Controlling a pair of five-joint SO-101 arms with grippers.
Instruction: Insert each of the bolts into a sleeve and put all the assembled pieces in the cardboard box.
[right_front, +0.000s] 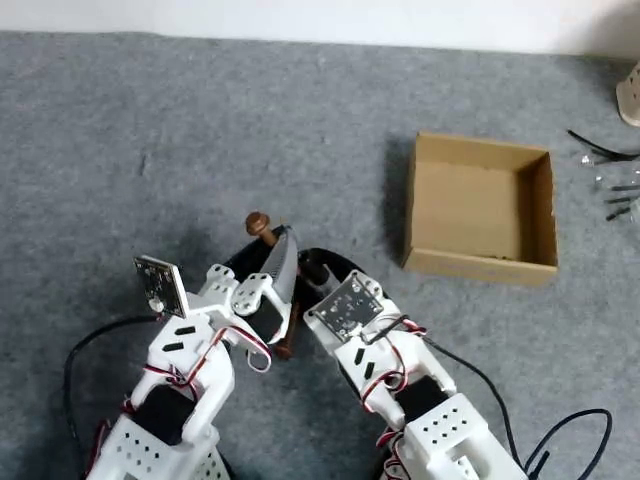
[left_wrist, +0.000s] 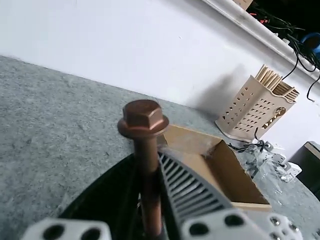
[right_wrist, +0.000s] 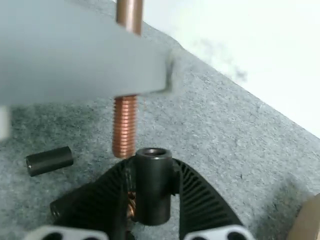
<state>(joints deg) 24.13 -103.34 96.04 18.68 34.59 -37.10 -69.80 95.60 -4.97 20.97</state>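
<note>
Your left gripper (left_wrist: 151, 192) clamps the bolt (left_wrist: 148, 165) upright, head up. Your right gripper (right_wrist: 152, 172) clamps the sleeve (right_wrist: 152, 190) upright, bore up, just beside the bolt's threaded tip.

Both arms are set side by side at the near edge, the left arm on the left and the right arm on the right, and are bent inward so that the grippers meet in the middle. The left gripper (right_front: 278, 265) is clamped on the shaft of a bolt (left_wrist: 145, 122), which is held head up. The right gripper (right_wrist: 152, 200) is closed around an upright sleeve (right_wrist: 152, 182), which is held close beside the bolt's threaded tip.
</note>
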